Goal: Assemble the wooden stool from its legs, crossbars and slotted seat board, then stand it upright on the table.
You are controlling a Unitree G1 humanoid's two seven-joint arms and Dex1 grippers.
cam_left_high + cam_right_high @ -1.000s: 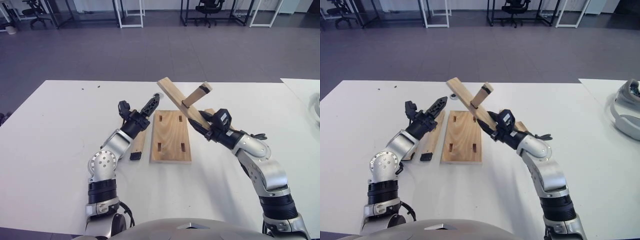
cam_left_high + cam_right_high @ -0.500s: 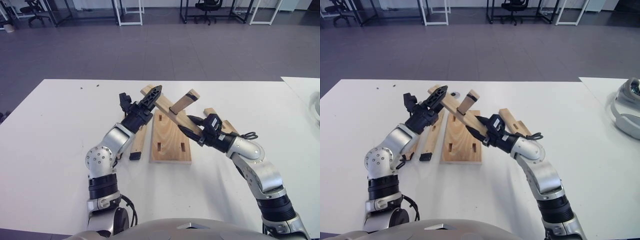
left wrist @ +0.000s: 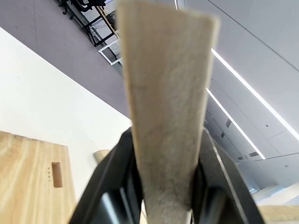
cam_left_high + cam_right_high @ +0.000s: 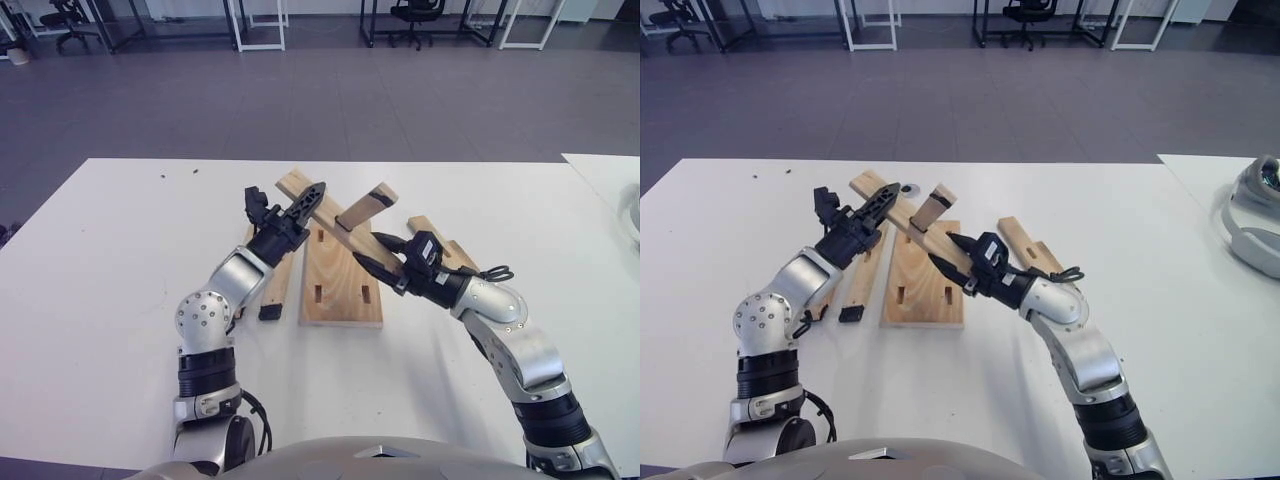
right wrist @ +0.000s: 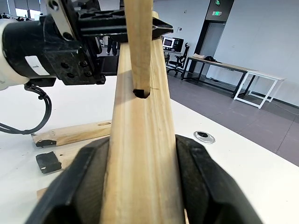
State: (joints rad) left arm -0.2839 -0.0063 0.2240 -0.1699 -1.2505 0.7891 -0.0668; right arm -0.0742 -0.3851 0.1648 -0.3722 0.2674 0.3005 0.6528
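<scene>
A wooden leg [image 4: 345, 222] with a short crossbar [image 4: 366, 204] stuck in its slot hangs tilted over the far end of the slotted seat board [image 4: 335, 290]. My right gripper [image 4: 378, 258] is shut on the leg's lower end, with its fingers [image 5: 79, 186] on both sides of the wood. My left gripper [image 4: 308, 198] is shut on the leg's upper end [image 3: 163, 116]. The seat board lies flat mid-table with several slots. A second leg [image 4: 277, 283] lies on the table left of the board, under my left forearm. A third leg [image 4: 440, 240] lies to the right, behind my right wrist.
A white headset [image 4: 1252, 225] rests on the neighbouring table at the far right. A round grommet [image 5: 203, 136] sits in the tabletop beyond the parts. Bare white table [image 4: 110, 260] stretches to the left and along the near edge.
My right gripper has carried the leg with its crossbar leftward, over the seat board. My left gripper has risen slightly and closed on the leg's upper end.
</scene>
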